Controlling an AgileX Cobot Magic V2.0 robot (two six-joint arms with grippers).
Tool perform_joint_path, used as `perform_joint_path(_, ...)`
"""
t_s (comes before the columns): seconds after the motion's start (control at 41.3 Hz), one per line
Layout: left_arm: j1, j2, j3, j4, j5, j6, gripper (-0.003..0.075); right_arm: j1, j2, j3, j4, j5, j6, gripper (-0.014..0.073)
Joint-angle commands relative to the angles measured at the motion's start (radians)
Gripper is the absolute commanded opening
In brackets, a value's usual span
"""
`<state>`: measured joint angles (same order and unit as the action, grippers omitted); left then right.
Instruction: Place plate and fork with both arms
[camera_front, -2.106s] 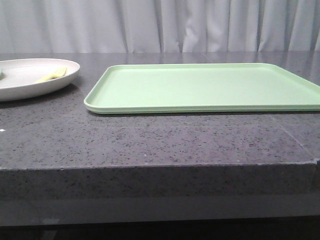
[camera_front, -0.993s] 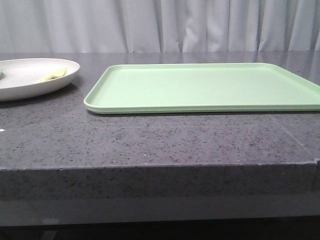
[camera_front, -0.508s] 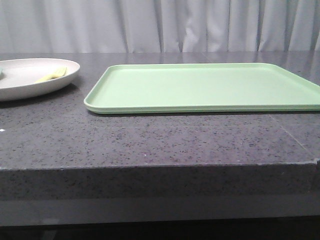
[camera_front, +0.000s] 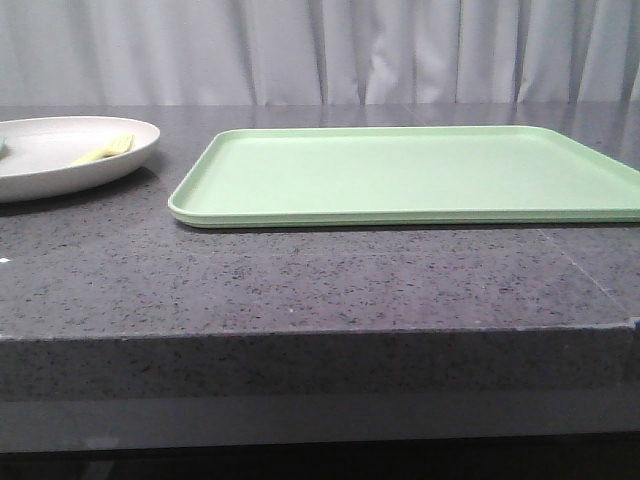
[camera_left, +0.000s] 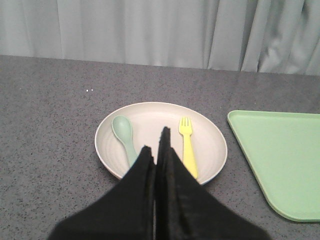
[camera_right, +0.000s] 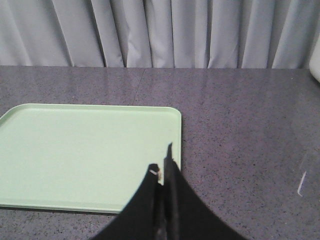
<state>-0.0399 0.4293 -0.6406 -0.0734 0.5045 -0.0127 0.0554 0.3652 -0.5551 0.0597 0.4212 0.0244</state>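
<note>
The off-white plate (camera_front: 40, 160) (camera_left: 150, 120) rests on the dark stone counter at the far left, beside the tray. On it lies the yellow fork (camera_left: 188, 145) (camera_front: 103, 150), tines pointing away from me, with a pale green spoon (camera_left: 125, 135) next to it. My left gripper (camera_left: 156, 145) is shut and empty, hanging over the plate's near rim between spoon and fork. My right gripper (camera_right: 162, 165) is shut and empty, over the tray's near right corner. Neither gripper shows in the front view.
A flat light-green tray (camera_front: 420, 170) (camera_right: 75, 145) (camera_left: 280, 155) fills the counter's middle and right. The grey speckled counter (camera_front: 300, 280) ends in a front edge close to the camera. Grey curtains hang behind.
</note>
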Motion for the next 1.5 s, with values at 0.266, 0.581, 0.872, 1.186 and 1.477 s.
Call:
perform_joint_path(0.266, 0.002, 0.036, -0.029, -0.010, -0.077, -0.003, -0.0018, 0.001, 0.022, -0.034, -0.012, -0.070, -0.003, -0.0069)
perform_joint_path(0.581, 0.002, 0.036, -0.029, 0.066, -0.128, -0.002, 0.0400, -0.002, 0.022, -0.034, -0.033, -0.068, -0.003, 0.0413)
perform_joint_path(0.872, 0.002, 0.036, -0.029, 0.079, -0.153, -0.002, 0.0671, -0.002, 0.022, -0.034, -0.033, -0.069, -0.003, 0.0651)
perform_joint_path(1.186, 0.002, 0.044, -0.031, 0.008, -0.185, -0.002, 0.0671, -0.002, 0.022, -0.034, -0.033, -0.069, -0.003, 0.0651)
perform_joint_path(1.477, 0.002, 0.261, -0.189, 0.122, 0.080, -0.002, 0.0671, -0.002, 0.022, -0.034, -0.033, -0.069, -0.003, 0.0651)
